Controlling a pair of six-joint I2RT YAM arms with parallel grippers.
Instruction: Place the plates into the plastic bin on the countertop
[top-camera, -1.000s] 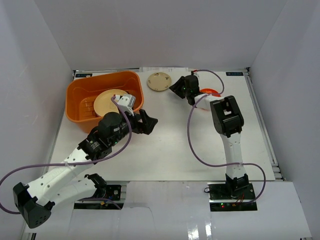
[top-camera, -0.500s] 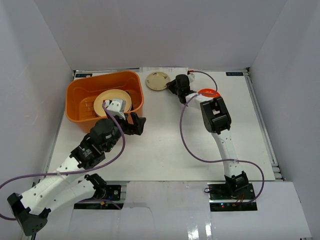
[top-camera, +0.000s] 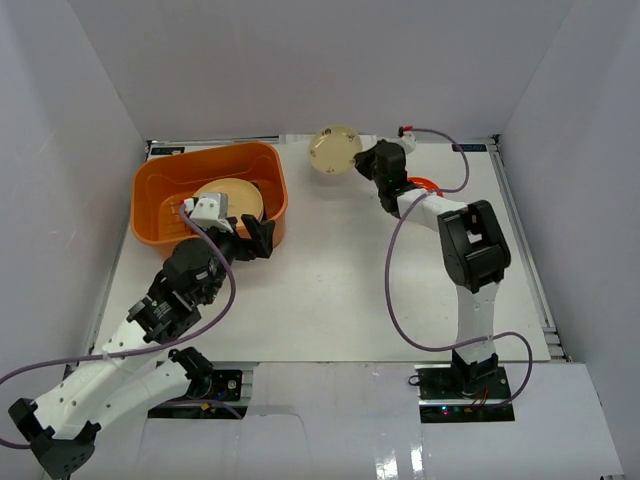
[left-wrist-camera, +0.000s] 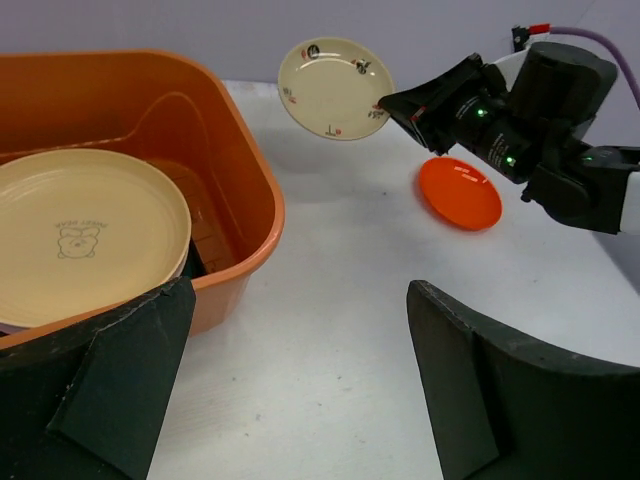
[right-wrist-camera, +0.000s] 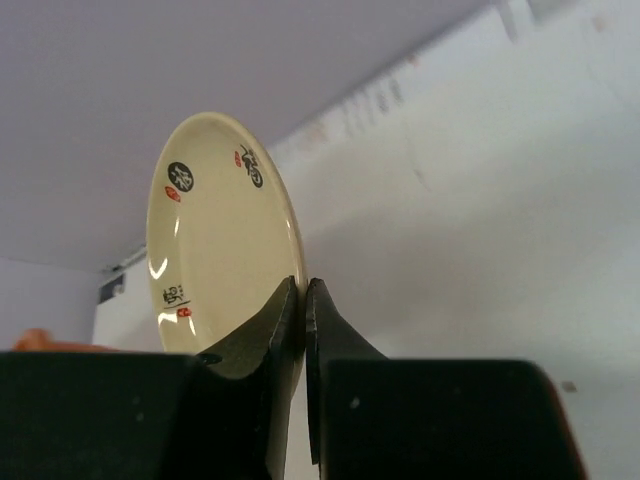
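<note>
Three plates, one orange plastic bin (top-camera: 150, 178), two grippers.

Top view: the bin stands on the white countertop (top-camera: 330, 290). The large pale-yellow plate (top-camera: 232, 195) lies inside the bin. The left gripper (top-camera: 250, 238) is released, jaws wide and empty, just outside the bin's near right wall. The small cream plate (top-camera: 335, 148) is right of the bin's far corner, pinched at its rim by the right gripper (top-camera: 365, 160), which sits on the side away from the bin. The orange-red plate (top-camera: 425, 185) lies further right, partly under the right arm.

Left wrist view: the small cream plate hangs tilted, clear of the countertop, beyond the bin's right wall.

Right wrist view: both fingers clamp the small cream plate's lower rim.
</note>
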